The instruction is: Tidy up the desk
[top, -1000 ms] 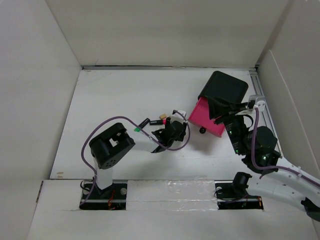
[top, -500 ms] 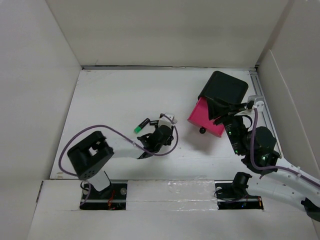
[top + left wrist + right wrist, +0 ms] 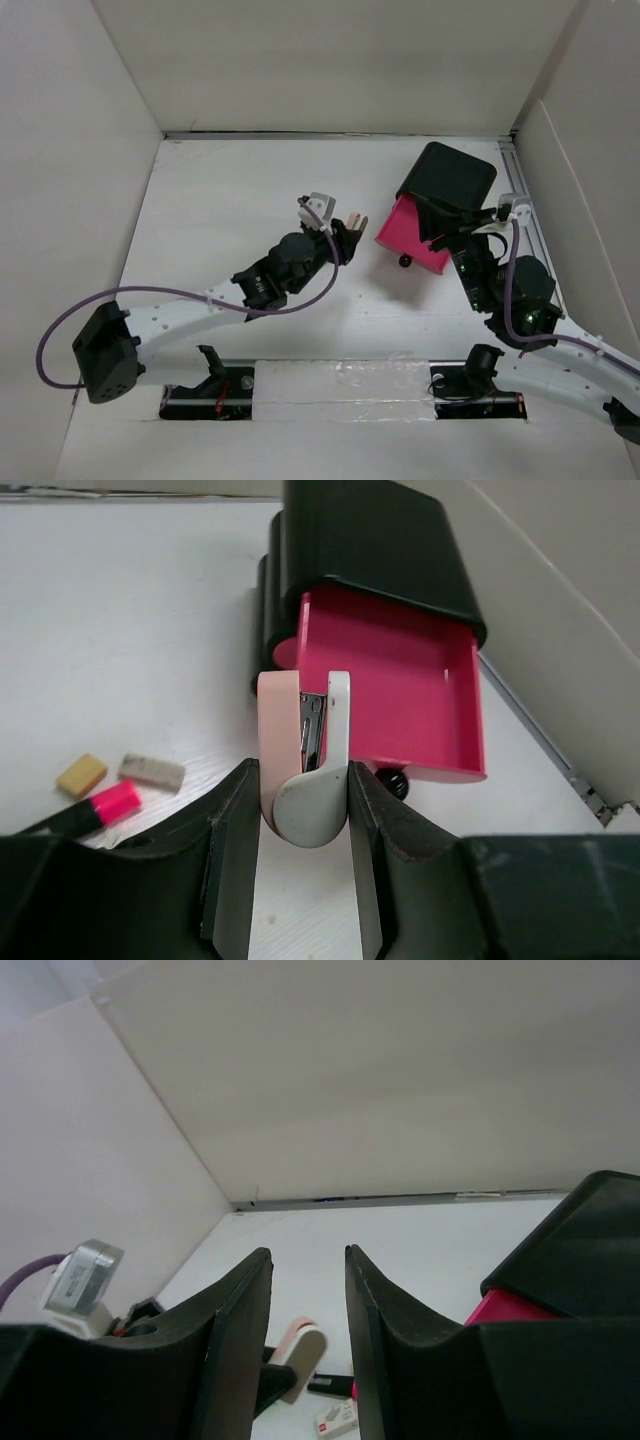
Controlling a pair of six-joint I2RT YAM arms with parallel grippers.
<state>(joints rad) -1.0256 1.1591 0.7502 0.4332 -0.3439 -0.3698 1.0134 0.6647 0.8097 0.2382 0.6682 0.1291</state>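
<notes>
Currently left end effector (image 3: 304,785) clamps smooth pink-white stapler (image 3: 300,735) just before open pink drawer (image 3: 400,680); right end effector (image 3: 306,1256) released.

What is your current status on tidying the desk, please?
Left gripper shut on stapler, at open pink drawer. Right gripper open, empty. Desk: erasers, highlighter loose. Drawer mouth unblocked.

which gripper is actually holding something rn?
The left gripper: its jaws clamp a pink-and-white stapler. The right gripper is open and empty.
</notes>
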